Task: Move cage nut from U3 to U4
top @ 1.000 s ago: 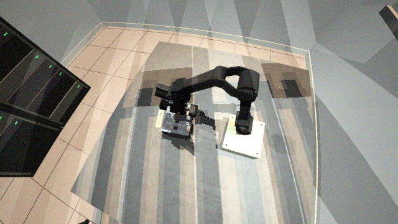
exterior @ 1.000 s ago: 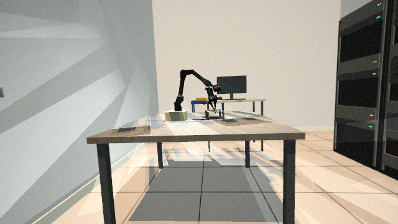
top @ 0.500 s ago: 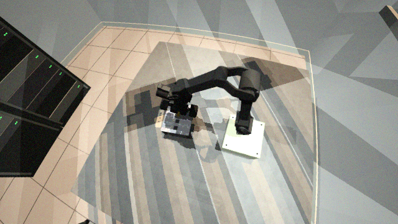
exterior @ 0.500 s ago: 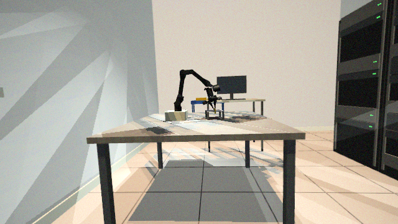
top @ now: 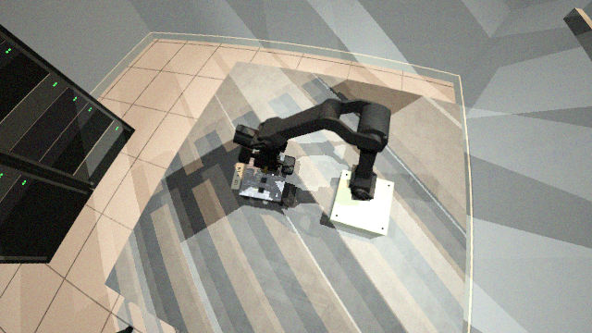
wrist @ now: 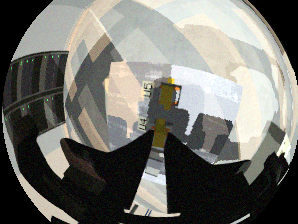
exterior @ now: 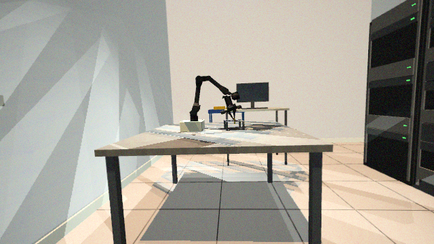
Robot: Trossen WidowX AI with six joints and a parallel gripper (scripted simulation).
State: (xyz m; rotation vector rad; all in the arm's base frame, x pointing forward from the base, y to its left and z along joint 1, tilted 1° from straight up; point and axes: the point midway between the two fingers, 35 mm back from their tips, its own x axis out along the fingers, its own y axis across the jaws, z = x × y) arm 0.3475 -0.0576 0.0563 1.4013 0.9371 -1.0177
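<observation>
Black arm, top view: reaches from its pale base block to the rail plate, gripper over one end. Exterior: gripper points down at the small rig on the bench, monitor behind. Wrist: gripper closed on the yellow cage nut, which is at the plate near the U4 label. Can't tell if it's seated; wings hidden. Other nut sits beside the U5 label, apart from the fingertips.
</observation>
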